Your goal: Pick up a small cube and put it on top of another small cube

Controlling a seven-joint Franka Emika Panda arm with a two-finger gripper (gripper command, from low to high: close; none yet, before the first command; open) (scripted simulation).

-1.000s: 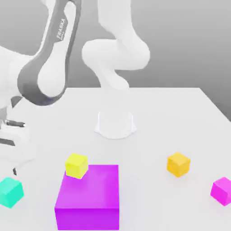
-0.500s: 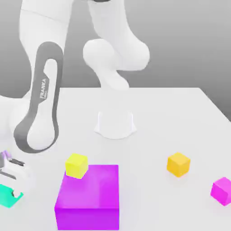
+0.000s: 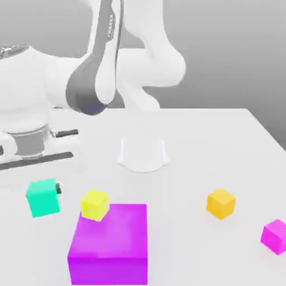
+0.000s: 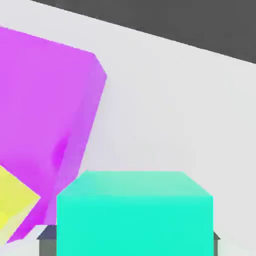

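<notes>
Holding teal cube [image 3: 43, 198] off the table [image 3: 184, 167] | gripper [image 4: 135, 245]: closed on cube, a finger at either side | cube near yellow cube [image 3: 95, 205], apart; yellow on purple block [image 3: 110, 240]

A: What is the exterior view showing behind the work area?
B: A plain grey backdrop [image 3: 223, 44] is rising behind a pale, flat tabletop [image 3: 195, 145], darkening toward the lower part at the exterior view's right.
A: How is the light falling?
B: It is spreading evenly, leaving the tabletop nearly white.
A: And the hand view?
B: The tabletop's straight edge is running aslant, bordering a dark grey area, possibly floor, though its nature is remaining unclear.
</notes>
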